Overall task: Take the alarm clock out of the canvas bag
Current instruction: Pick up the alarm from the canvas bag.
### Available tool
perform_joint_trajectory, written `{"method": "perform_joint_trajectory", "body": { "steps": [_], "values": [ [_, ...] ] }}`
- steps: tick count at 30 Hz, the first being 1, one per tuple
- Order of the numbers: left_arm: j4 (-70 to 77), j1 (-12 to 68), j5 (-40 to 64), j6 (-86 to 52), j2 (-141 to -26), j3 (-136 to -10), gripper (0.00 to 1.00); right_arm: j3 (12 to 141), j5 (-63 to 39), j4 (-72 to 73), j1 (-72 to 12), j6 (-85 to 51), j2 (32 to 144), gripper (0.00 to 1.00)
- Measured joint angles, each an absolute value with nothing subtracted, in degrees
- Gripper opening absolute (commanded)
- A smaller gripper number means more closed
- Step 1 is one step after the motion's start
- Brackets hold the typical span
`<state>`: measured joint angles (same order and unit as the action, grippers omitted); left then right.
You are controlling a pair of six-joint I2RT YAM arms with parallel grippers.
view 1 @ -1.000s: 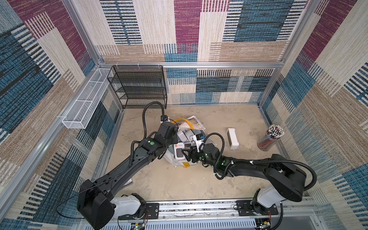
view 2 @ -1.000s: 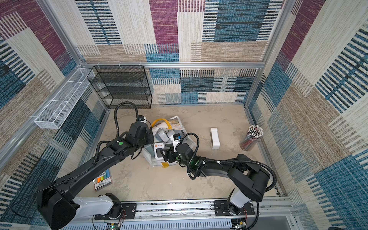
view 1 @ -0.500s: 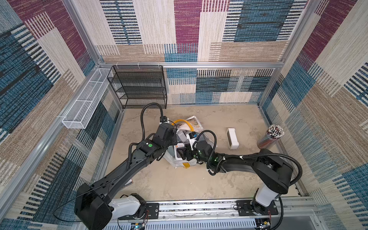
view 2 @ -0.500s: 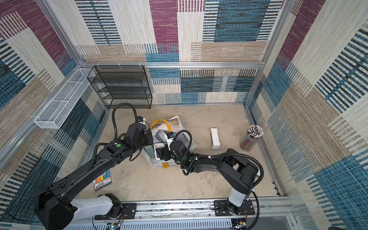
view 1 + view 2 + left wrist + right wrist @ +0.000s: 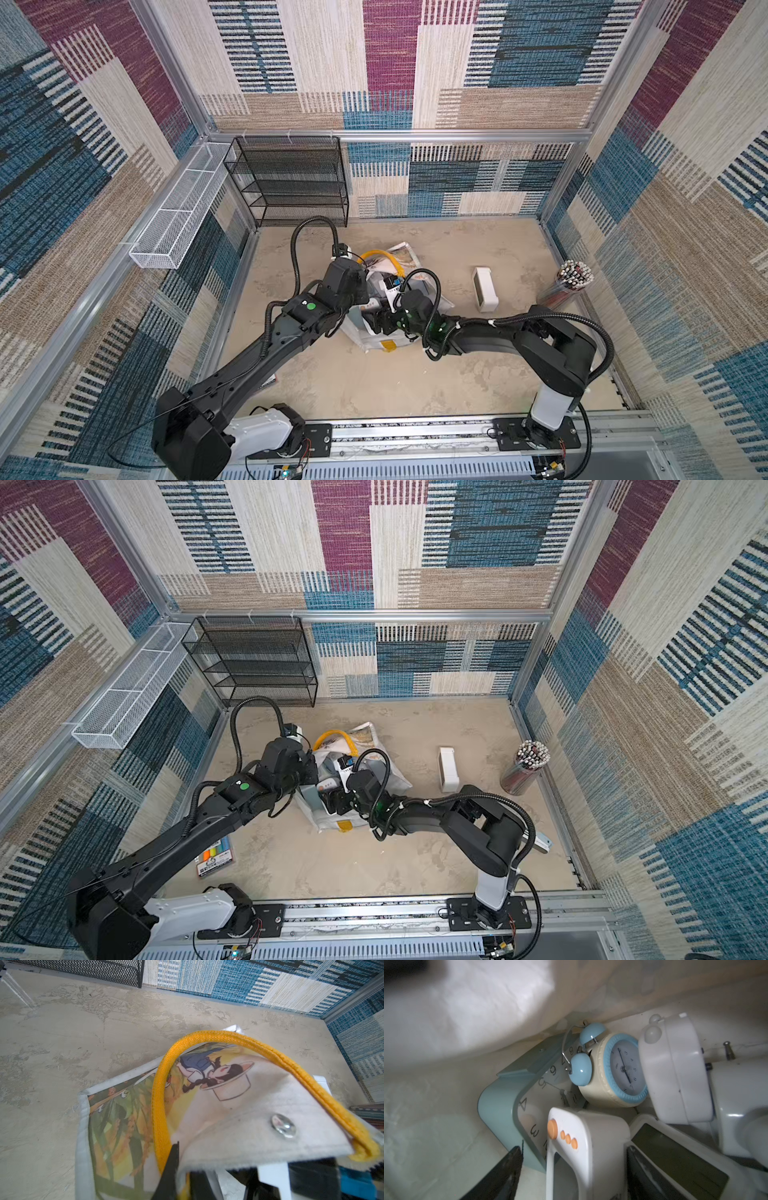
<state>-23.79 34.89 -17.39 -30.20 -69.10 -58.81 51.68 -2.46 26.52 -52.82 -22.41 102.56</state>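
**A:** Beige tabletop (image 5: 374,382), patchwork walls (image 5: 498,62). Only writing we can read: numerals 3–8 on the teal clock (image 5: 500,1105).

**B:** Same. It sits inside the canvas bag (image 5: 365,340) beside the twin-bell alarm clock (image 5: 610,1080). Our left gripper (image 5: 182,1176) pinches the bag's rim tight; our right gripper (image 5: 575,1167) gapes around the orange-buttoned clock (image 5: 591,1126), jaws not squeezing it.

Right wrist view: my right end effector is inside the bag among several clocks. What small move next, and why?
Probably close the right end effector on the white clock with orange buttons: its open fingers straddle it, and it lies nearest, in front of the other clocks. The left end effector pinches the canvas bag at its rim, so the mouth looks held open.
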Motion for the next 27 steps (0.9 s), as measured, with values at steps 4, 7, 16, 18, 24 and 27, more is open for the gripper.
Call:
{"method": "perform_joint_trajectory", "body": {
  "steps": [4,7,16,18,24,27],
  "values": [
    [-23.8,34.9,-17.4,-30.2,-69.0,-58.6,0.00,52.4,-2.8,25.4,-52.8,-21.4,102.7,0.81],
    [-23.6,34.9,-17.4,-30.2,-69.0,-58.3,0.00,52.4,-3.4,25.0,-52.8,-20.7,102.6,0.77],
    [-23.5,34.9,-17.5,-30.2,-68.9,-58.2,0.00,49.2,-8.7,24.6,-52.8,-20.5,98.9,0.65],
    [-23.5,34.9,-17.5,-30.2,-68.9,-58.2,0.00,48.9,-9.9,24.6,-52.8,-20.5,98.5,0.65],
    [-23.5,34.9,-17.6,-30.5,-68.9,-58.2,0.00,51.0,-11.6,23.5,-52.8,-19.5,99.9,0.65],
    [-23.6,34.9,-17.6,-30.7,-68.8,-58.2,0.00,53.3,-11.9,22.2,-52.8,-19.0,101.7,0.65]
  ]
}}
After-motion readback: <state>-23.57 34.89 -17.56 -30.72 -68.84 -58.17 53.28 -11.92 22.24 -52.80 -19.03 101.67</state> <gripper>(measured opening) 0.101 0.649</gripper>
